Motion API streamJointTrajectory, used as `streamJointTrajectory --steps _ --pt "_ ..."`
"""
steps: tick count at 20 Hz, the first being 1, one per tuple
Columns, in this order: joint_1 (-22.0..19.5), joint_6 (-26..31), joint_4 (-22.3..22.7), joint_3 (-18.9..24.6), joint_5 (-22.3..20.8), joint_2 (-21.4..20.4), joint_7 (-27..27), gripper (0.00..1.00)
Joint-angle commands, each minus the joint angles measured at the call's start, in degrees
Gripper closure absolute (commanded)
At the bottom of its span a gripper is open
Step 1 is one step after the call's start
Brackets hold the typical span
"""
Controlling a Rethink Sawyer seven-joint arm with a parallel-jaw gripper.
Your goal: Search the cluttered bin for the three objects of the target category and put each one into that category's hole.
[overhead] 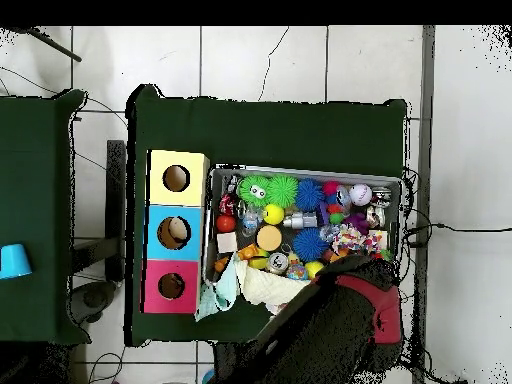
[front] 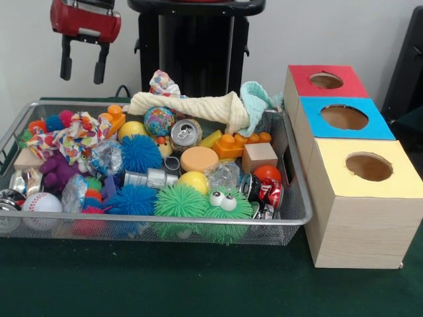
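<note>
Clutter fills the wire mesh bin (front: 294,212) almost to its rim in the front view, so little bare floor shows between the toys. Along the 6 o'clock edge sit a white baseball (front: 41,202), blue spiky balls (front: 134,199) and a green furry toy with eyes (front: 223,206); at the 3 o'clock end a crushed red can (front: 267,191) lies just beside the wall, with a wooden cube (front: 259,155) and an orange ball (front: 268,173) near it. A cream cloth (front: 192,105) and a mint cloth (front: 256,99) drape over the 12 o'clock rim. Just beside the bin's 3 o'clock side stands a row of three boxes, each with a round hole: red (front: 324,80), blue (front: 344,117) and yellow (front: 369,166). Green desk (front: 165,284) lies bare toward 6 o'clock.

The pincer (front: 83,63) hangs at 11 o'clock, well above the bin, its two black fingers (front: 66,61) spread wide apart, holding nothing and touching nothing.

From overhead, the bin (overhead: 305,171) sits at the desk's (overhead: 270,130) middle, with open green surface toward 12 o'clock. The three boxes line its 9 o'clock side: yellow (overhead: 176,178), blue (overhead: 175,232), red (overhead: 172,286). The robot arm (overhead: 340,320) covers the bin's 5 o'clock corner, and the pincer itself cannot be made out here. The cloths spill over the bin's 7 o'clock corner. A blue cup (overhead: 14,260) stands on a separate surface, well apart at 9 o'clock.
</note>
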Motion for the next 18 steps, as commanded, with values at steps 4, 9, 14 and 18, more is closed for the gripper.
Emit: streamJointTrajectory --steps 4,9,14,18 --pt "-1.3 -5.6 6.6 13.9 8.9 0.0 17.1 0.00" --pt "-2.3 -4.4 8.0 16.0 11.9 -0.8 15.8 0.00" --pt "-3.1 -3.2 9.1 17.3 14.5 -1.3 13.3 0.00" --pt "-3.9 -2.4 9.7 18.1 16.2 -1.5 10.8 0.00"
